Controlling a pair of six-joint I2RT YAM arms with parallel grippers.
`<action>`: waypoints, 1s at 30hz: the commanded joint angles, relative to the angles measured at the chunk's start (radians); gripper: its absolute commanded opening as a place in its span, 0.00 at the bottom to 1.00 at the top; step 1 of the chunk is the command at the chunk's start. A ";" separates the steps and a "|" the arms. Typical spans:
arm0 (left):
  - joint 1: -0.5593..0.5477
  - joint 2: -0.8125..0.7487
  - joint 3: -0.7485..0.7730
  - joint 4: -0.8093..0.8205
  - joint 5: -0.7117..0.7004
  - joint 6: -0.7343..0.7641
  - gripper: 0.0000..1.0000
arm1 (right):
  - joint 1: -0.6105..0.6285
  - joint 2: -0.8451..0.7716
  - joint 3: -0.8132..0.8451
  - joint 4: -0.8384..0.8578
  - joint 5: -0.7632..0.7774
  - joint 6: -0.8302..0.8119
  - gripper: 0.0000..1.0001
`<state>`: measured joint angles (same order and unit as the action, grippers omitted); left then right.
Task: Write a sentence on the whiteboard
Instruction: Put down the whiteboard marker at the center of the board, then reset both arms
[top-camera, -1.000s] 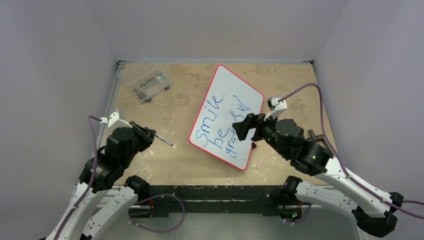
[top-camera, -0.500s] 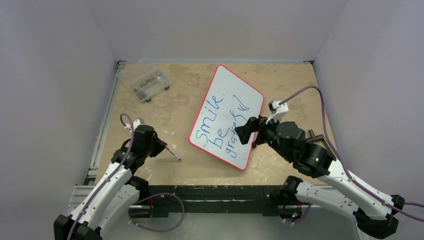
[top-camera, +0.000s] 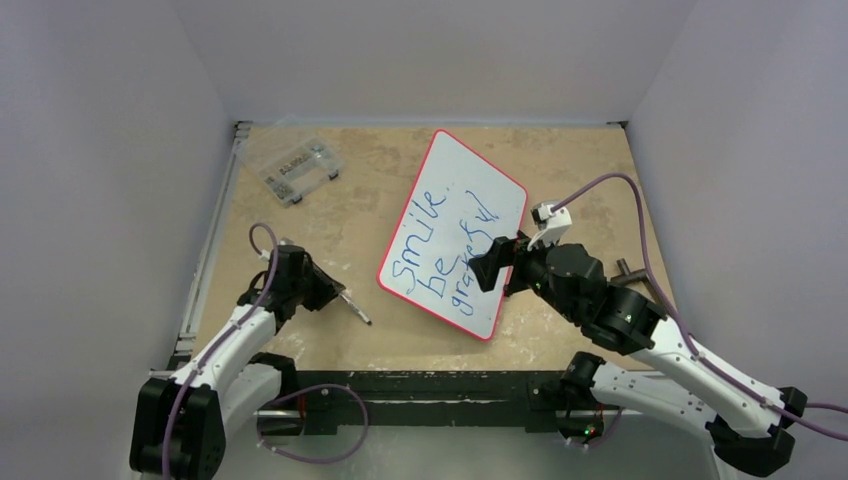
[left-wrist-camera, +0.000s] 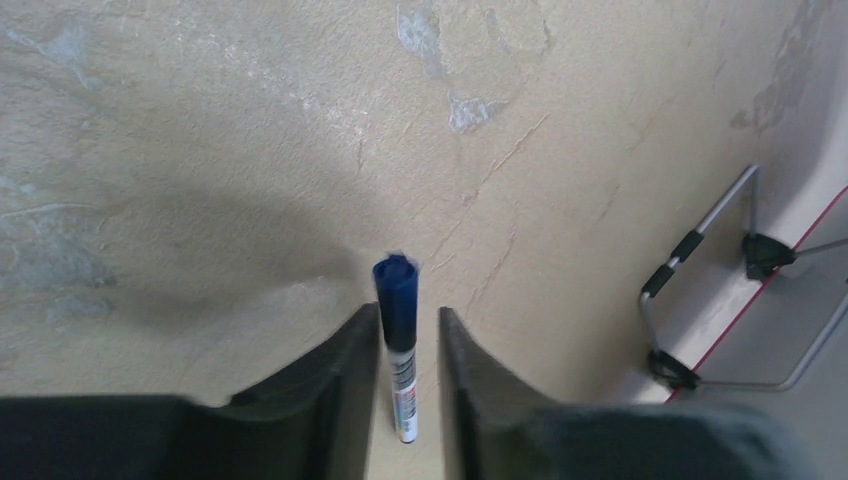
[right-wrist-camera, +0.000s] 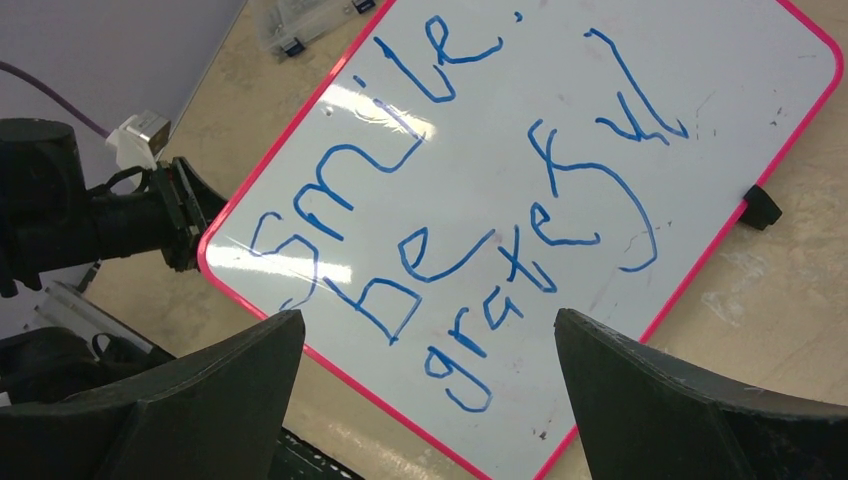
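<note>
- Left gripper (left-wrist-camera: 407, 315): dark jaws narrowly flank a slim, blue-capped marker (left-wrist-camera: 397, 290); cannot tell whether they pinch it.
- Right gripper (right-wrist-camera: 428, 322): jaws wide apart above the glossy, red-rimmed whiteboard (right-wrist-camera: 700, 60) with its slanted blue sentence (right-wrist-camera: 440, 262).

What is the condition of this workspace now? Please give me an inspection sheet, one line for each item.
Surface: tan table, worn, with pale patches.
Job's things: whiteboard lies askew at the centre; the sentence "smile be grateful" is on it in blue; marker is off the board, to its left.
Clutter: clear compartment box at the far left; small dark object by the right arm, unclear.
Grippers: left gripper slightly open and opening around the marker, low over the table; right gripper wide open, empty, above the board.
Cables: purple cables loop from both wrists; one more at the front rail.
Surroundings: plain pale walls; nothing else seen.
</note>
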<state>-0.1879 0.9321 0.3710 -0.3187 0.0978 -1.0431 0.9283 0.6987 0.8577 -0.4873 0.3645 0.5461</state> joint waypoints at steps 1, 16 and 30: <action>0.020 0.002 -0.005 0.036 0.031 0.058 0.35 | -0.002 0.010 0.000 0.016 -0.006 0.012 0.99; 0.038 -0.242 0.102 -0.158 0.031 0.174 0.70 | -0.002 -0.047 0.009 0.009 0.045 0.017 0.99; 0.038 -0.504 0.491 -0.417 -0.159 0.475 1.00 | -0.001 -0.264 0.000 0.081 0.076 -0.001 0.99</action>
<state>-0.1570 0.4400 0.7700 -0.6834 -0.0093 -0.7139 0.9283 0.4725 0.8577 -0.4526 0.4038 0.5541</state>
